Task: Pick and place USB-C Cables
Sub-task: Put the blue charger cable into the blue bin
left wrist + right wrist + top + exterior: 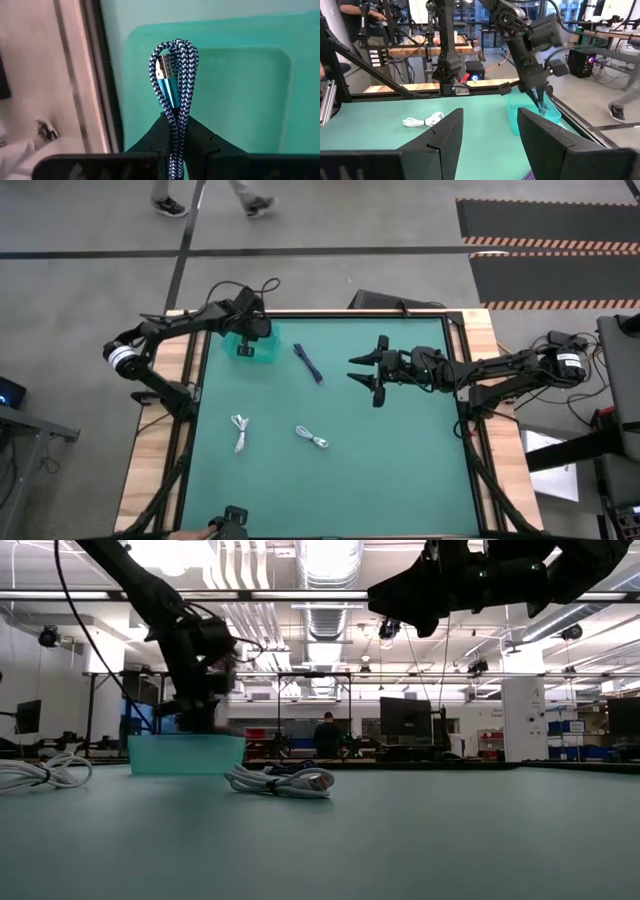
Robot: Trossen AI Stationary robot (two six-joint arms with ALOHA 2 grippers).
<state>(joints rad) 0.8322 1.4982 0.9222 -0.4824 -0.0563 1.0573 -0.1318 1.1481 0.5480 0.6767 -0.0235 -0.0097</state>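
Left gripper (pixel 172 142) is pinched on a dark braided USB-C cable (pixel 172 85), held over the teal tray (pixel 250 100) at the table's far-left corner. Left wrist view shows the blue-white braid folded into a loop with a blue metal plug inside it; the lower end of the cable is hidden between the fingers. In the high view the gripper body covers that cable entirely, only the tray (pixel 246 347) edge shows under it. Can't tell whether the cable touches the tray floor.

Right gripper (pixel 372 375) hangs above mid-table, fingers partly open, nothing between them. Right wrist view: its two fingers block the near mat; beyond them the left arm over the tray (pixel 532 117) and one white cable (pixel 422 120).

Still on the green mat (pixel 400 470): second dark cable (pixel 308 363) lying straight, between the tray and the right gripper; two white cables, one (pixel 240 432) front-left, one (pixel 312 437) nearer centre, well apart.

Low view shows one white cable (pixel 280 781) close, another (pixel 40 773) cut off at the frame edge; the dark one behind is mostly hidden. Right arm shows only as a dark silhouette up top.

Person's legs (pixel 210 200) beyond the table in the high view, cut off by the frame.
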